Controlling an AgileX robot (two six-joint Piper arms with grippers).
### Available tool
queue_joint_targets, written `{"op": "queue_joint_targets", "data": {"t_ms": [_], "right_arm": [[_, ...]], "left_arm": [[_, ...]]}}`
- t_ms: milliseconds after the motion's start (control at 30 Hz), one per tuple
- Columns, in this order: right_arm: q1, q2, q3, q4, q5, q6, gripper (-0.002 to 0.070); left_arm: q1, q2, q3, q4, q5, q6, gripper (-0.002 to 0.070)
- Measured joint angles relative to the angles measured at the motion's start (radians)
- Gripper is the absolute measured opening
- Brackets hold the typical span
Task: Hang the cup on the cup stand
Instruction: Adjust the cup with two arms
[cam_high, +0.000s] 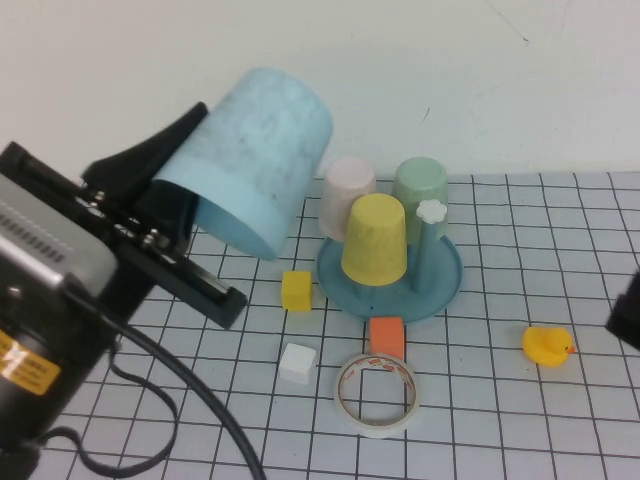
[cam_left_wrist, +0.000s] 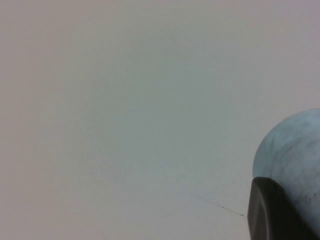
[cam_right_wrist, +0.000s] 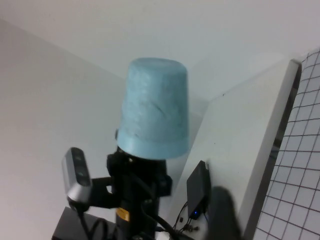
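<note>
- High view: four cups are counted. The blue cup (cam_high: 255, 160) is held aloft in the upper left of the frame, mouth down and tilted, with the left gripper (cam_high: 165, 215) clamped on its rim.
- Three cups are seen upside down on the stand (cam_high: 440, 290) at centre: one yellow cup (cam_high: 375, 238) in front, one pink cup (cam_high: 345, 195) behind it to the left, one green cup (cam_high: 420, 190) behind to the right.
- One white flower knob (cam_high: 431, 211) is seen on a peg just right of the yellow cup.
- Three blocks are counted: one yellow block (cam_high: 296, 290) left of the stand, one white block (cam_high: 298, 362) and one orange block (cam_high: 387, 336) below it. One tape roll (cam_high: 376, 394) lies touching the orange block, and one duck (cam_high: 547, 346) sits at lower right.
- Only a dark corner of the right gripper (cam_high: 628, 315) is seen at the right edge; whether its fingers are apart cannot be told.
- Left wrist view: only blank wall is shown, with part of the blue cup (cam_left_wrist: 292, 150) at lower right and one dark finger (cam_left_wrist: 272, 212) pressed against it. The table is not shown here.
- Right wrist view: the blue cup (cam_right_wrist: 155, 107) is seen from the side, mouth down atop the left arm, against the wall. A strip of gridded table (cam_right_wrist: 295, 175) is shown at the right edge. The stand is not shown here.
</note>
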Motion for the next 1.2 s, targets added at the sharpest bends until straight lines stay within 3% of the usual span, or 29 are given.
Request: {"op": "queue_joint_targets", "data": {"t_ms": [67,133,233,467,667,1200], "right_arm": [[0.022,0.063,-0.050,0.000,0.002,-0.004,0.0473],[0.051,0.128,-0.101,-0.001,0.002,-0.014,0.0544],[0.118,0.218,-0.188,-0.001,-0.032,-0.042,0.0589],[0.314,0.424,-0.402,0.000,-0.176,-0.131,0.0608],[0.414,0.588,-0.552,0.000,-0.199,-0.157,0.0608],[0.512,0.754,-0.746,0.007,-0.198,-0.160,0.0608]], "left_arm": [[0.000,0.037,0.000,0.018,-0.038,0.000,0.0006],[0.000,0.066,0.000,0.029,-0.075,0.000,0.0006],[0.000,0.098,0.000,0.043,-0.122,-0.004,0.0007],[0.000,0.112,0.000,0.044,-0.143,-0.056,0.0007],[0.000,0.112,0.000,0.044,-0.147,-0.060,0.0006],[0.002,0.112,0.000,-0.045,-0.142,-0.061,0.0006]]}}
